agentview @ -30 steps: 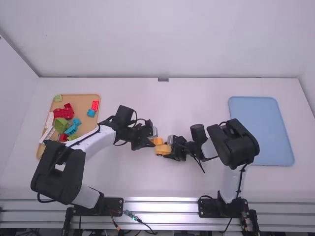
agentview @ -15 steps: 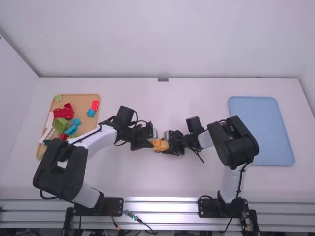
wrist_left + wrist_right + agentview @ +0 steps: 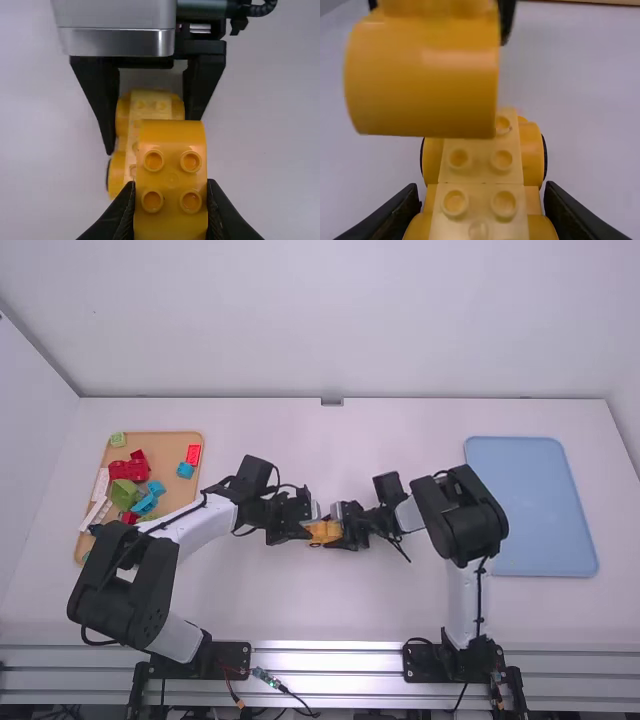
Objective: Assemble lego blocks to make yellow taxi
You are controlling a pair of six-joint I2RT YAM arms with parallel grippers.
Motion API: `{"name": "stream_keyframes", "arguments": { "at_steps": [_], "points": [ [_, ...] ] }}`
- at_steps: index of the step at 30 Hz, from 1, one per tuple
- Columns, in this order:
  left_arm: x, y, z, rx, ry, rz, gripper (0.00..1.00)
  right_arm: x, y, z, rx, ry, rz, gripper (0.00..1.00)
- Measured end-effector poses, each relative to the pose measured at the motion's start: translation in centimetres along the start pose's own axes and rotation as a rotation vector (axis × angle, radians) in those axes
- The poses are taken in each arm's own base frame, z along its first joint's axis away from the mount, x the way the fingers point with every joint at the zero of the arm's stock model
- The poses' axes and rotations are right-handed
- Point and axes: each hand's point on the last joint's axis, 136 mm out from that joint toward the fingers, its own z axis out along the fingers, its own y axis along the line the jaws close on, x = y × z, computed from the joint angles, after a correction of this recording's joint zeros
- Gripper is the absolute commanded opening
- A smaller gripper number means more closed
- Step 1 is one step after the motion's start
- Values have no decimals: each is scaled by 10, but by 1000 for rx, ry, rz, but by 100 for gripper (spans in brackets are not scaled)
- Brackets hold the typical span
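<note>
While our left claw (image 3: 170,184) grips the yellow roof block (image 3: 171,172) above the wheeled base (image 3: 480,172), which our right claw (image 3: 481,186) grips near the centre of the high view, we judge this is the joining step, needing careful alignment before pressing.

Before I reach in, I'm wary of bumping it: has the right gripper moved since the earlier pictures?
Yes: the right gripper has shifted slightly leftward in the high view, away from the blue tray.
</note>
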Motion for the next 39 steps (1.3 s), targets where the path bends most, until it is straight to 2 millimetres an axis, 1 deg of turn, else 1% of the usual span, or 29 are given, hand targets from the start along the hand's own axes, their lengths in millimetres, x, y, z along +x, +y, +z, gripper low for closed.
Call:
{"name": "stream_keyframes", "arguments": {
  "at_steps": [1, 2, 3, 5, 6, 7, 8, 12, 15, 17, 18, 19, 21, 22, 25, 26, 27, 33, 36, 39],
  "points": [
    [0, 1, 0, -4, -1, -1, 2, 0, 1, 0, -2, -4, 1, 58],
    [0, 1, 0, -5, -1, -4, 2, 0, 1, 0, -3, -4, 2, 62],
    [0, 2, 0, -6, -2, -8, 2, 0, 1, 0, -3, -6, 2, 69],
    [-1, 3, 0, -9, -4, -8, 2, -1, 0, 0, -3, -9, 4, 77],
    [-1, 3, 0, -11, -5, -7, 2, -1, 0, 0, -2, -9, 6, 78],
    [-2, 4, -1, -16, -10, -5, 2, -1, 0, 0, -4, -11, 12, 86],
    [-3, 6, -1, -20, -15, 0, 2, -1, 0, 0, -4, -10, 16, 88],
    [-5, 7, 2, -19, -28, -4, 2, 0, 1, 0, -3, -7, 29, 89],
    [-3, 7, 5, -13, -25, -26, 2, 3, -3, -1, 13, 12, 51, 85],
    [-3, 5, 6, -7, -24, -30, 2, 6, -5, -3, 27, 25, 71, 79],
    [-5, 4, 8, -4, -24, -27, 2, 8, -7, -4, 33, 31, 78, 72],
    [-5, 4, 8, -4, -24, -27, 2, 8, -7, -4, 33, 31, 78, 72],
    [-8, 2, 12, -7, -18, -15, 2, 10, -7, -5, 39, 40, 88, 68],
    [-10, 2, 13, -9, -16, -11, 2, 10, -8, -5, 41, 41, 85, 64],
    [-14, 0, 17, -11, -13, -7, 2, 10, -7, -5, 42, 40, 88, 59],
    [-15, 0, 18, -13, -11, -6, 2, 10, -7, -5, 43, 40, 86, 51],
    [-15, 1, 18, -16, -12, -7, 2, 10, -6, -5, 43, 39, 83, 49],
    [-15, 7, 19, -40, -10, -24, 2, 11, -3, -6, 54, 27, 78, 50],
    [-8, 10, 27, -37, 0, -44, 2, 12, -4, -8, 81, 21, 90, 50],
    [1, 5, 34, -8, 17, -61, 2, 13, -5, -10, 114, 18, 87, 51]
  ]
}}
